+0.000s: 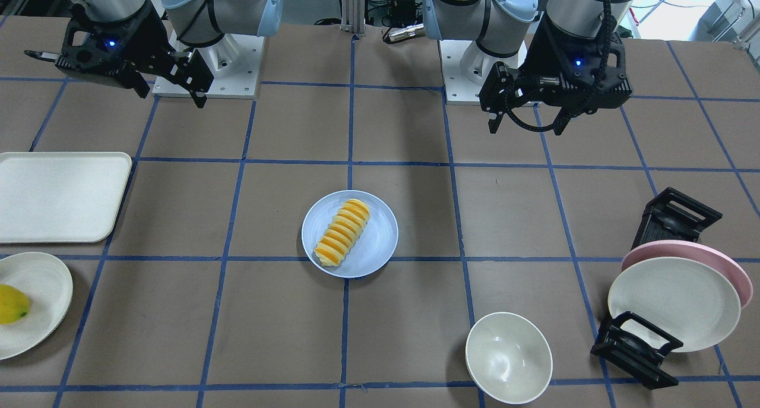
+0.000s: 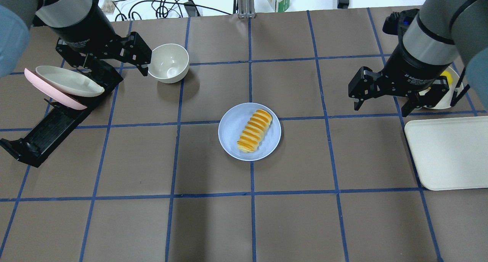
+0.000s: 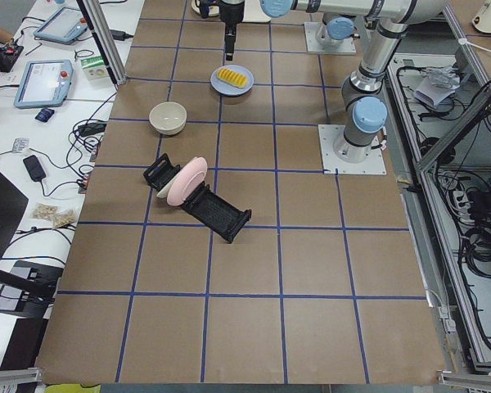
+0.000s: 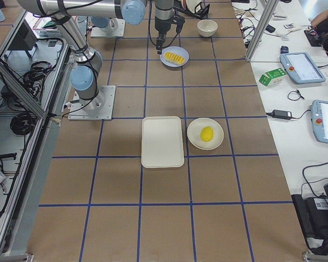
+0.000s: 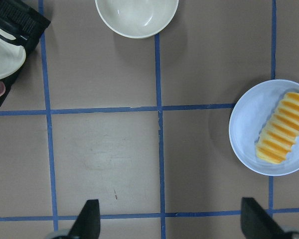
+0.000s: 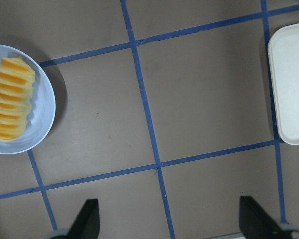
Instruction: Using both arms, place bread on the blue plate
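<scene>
Your job looks done: the bread lies diagonally across the blue plate at mid-tabletop, with neither arm touching it. In the overhead view, the left claw and right claw hang spread and unladen at ten and three o'clock. Only parking likely remains. The bowl holds nothing; a cream plate carries a yellow fruit.

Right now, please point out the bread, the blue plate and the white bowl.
bread (image 2: 255, 131), overhead view, middle ridges
blue plate (image 2: 230, 131), overhead view, bare left side
white bowl (image 2: 163, 58), overhead view, inner wall
</scene>
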{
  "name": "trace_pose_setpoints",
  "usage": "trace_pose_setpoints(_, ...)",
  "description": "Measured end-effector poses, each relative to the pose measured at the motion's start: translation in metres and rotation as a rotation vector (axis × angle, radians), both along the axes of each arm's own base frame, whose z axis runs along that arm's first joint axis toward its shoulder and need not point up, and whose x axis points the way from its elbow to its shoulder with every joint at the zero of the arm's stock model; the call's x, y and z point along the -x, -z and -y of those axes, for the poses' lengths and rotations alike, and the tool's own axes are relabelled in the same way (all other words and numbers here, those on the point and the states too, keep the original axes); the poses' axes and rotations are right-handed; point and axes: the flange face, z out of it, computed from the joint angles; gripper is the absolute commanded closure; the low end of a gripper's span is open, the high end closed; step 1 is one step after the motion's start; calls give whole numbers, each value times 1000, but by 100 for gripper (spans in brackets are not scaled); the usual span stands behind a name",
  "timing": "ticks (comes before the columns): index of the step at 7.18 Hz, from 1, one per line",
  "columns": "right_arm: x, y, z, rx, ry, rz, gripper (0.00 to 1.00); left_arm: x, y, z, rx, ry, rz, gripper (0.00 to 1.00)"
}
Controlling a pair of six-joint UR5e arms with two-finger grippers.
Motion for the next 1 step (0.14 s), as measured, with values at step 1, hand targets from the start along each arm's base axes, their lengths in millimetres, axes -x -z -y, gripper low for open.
trace_pose_setpoints(1, 1, 0, 1, 3, -7, -15, 0, -1, 0, 2, 0, 1, -4, 0)
